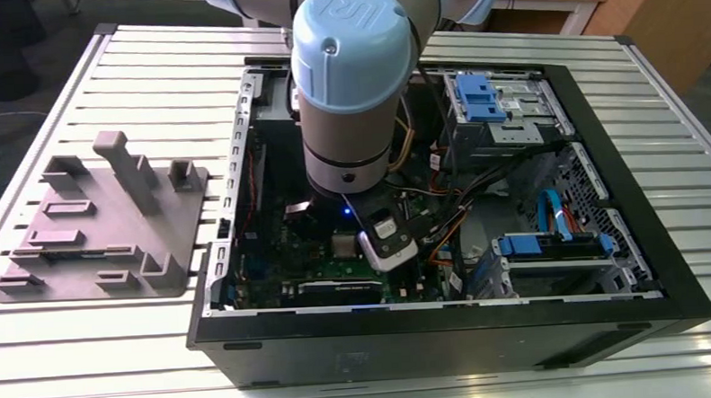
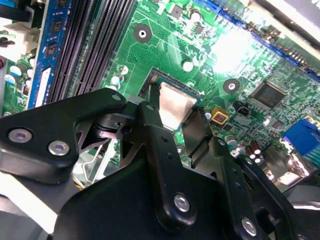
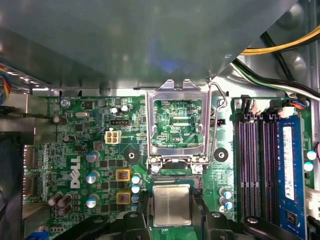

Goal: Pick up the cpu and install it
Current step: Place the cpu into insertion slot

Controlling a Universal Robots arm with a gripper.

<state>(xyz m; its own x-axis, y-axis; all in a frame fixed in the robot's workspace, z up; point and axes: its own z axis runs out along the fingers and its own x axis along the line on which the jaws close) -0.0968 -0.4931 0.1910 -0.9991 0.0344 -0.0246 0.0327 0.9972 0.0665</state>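
Though at socket (image 3: 172, 178), cpu (image 3: 172, 205) between jaws.

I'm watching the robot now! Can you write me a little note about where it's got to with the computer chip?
Gripper: shut on the cpu, one finger on each side, in the first wrist view.
Cpu: at the socket on the green board, inside the computer case.
Done: cpu picked up and brought to the socket.
Left: cpu not let go; I cannot tell if it is seated. The metal socket frame stands open.
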